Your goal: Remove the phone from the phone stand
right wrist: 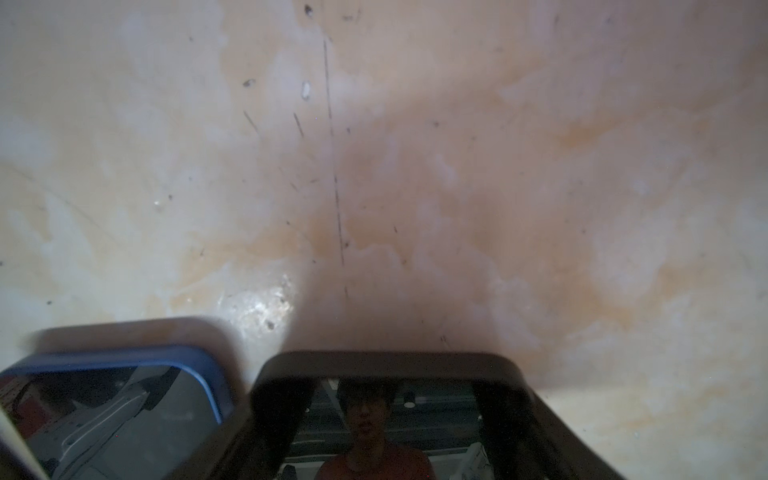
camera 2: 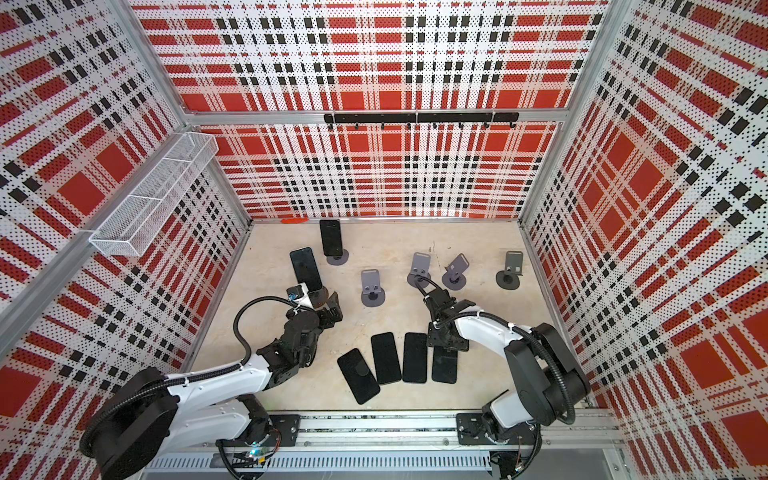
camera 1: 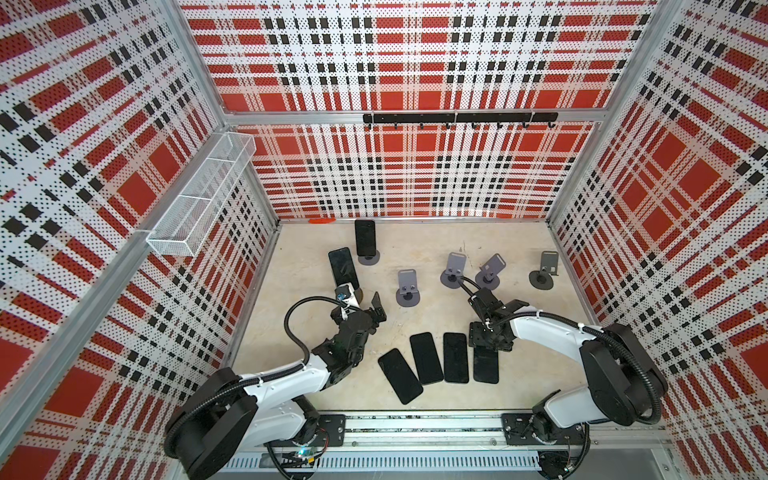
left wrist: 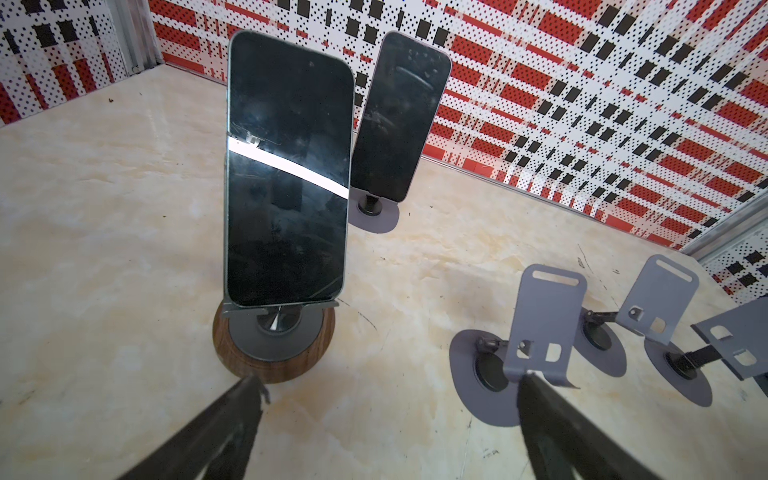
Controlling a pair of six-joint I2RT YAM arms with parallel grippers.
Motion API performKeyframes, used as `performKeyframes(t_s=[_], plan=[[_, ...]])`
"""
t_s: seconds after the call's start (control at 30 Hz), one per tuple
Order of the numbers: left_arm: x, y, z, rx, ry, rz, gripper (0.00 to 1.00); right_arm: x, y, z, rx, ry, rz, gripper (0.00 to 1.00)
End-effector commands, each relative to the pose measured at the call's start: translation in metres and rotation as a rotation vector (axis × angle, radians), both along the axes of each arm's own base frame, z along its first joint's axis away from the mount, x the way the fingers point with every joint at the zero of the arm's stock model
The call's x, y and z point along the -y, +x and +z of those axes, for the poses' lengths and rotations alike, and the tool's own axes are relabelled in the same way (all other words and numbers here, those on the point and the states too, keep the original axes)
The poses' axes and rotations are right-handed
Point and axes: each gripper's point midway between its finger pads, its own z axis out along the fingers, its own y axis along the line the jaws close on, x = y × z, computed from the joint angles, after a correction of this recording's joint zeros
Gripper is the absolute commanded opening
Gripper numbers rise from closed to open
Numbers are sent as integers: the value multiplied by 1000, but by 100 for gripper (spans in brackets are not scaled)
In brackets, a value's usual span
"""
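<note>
Beige table (camera 1: 436, 245), plaid walls: four phones (camera 1: 426, 357) already lie flat, and two remain on stands. Wide open and empty, the left gripper (left wrist: 390, 378) faces the nearer phone (left wrist: 286, 166) on its wood-based stand (left wrist: 274, 357). That phone's long axis is near vertical, leaning back, with the screen toward the gripper. The right gripper (camera 1: 489, 338) is closed over a flat phone; I cannot tell whether it grips it.

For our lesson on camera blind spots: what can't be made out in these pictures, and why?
- Rightmost flat phone: far end hidden under the right arm, both top views.
- Wooden stand base: mostly hidden behind the left wrist camera in top views.
- Blue-cased phone: blurred, cut off by the right wrist picture's edge.
</note>
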Motion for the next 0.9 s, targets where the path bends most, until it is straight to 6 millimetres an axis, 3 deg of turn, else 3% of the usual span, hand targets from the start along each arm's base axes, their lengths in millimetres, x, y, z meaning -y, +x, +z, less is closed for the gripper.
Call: performKeyframes(t_s=[0.0,0.87], plan=[[-2,0,1,11,-3,8,98,9,-12,-14,-49,-39,2,68],[5,-5,10,37,39,-3,98,11,-10,-15,-25,-46,12,77]])
